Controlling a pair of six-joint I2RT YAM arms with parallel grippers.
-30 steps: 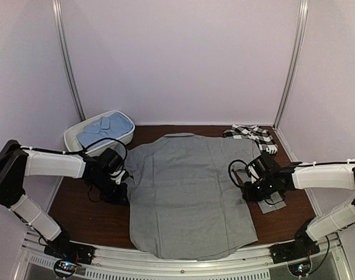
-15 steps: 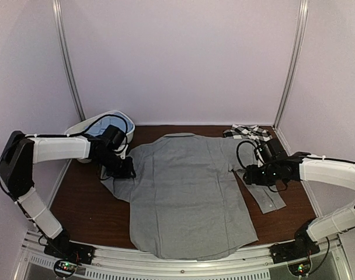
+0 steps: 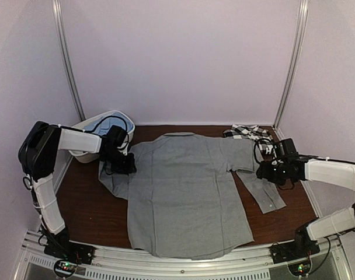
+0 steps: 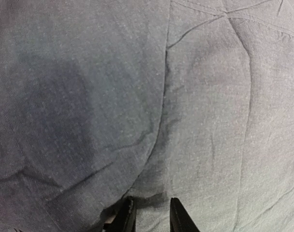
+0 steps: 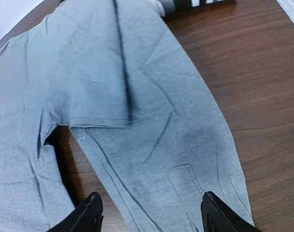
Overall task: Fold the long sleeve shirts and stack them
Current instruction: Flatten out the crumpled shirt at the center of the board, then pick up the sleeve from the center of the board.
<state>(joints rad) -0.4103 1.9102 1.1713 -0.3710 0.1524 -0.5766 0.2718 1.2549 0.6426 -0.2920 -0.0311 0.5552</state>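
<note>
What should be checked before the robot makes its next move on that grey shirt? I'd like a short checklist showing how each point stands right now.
1. Grey shirt spread flat on the table: ok.
2. Right gripper open over the right sleeve, holding nothing: ok.
3. Left gripper holding cloth at the shirt's left shoulder: cannot tell; its jaws stand narrowly apart.
4. Sleeves folded in: not ok; the right sleeve and the left sleeve both lie out to the sides.
5. Checked shirt clear of the grey one: cannot tell; it lies close by the right shoulder.
</note>
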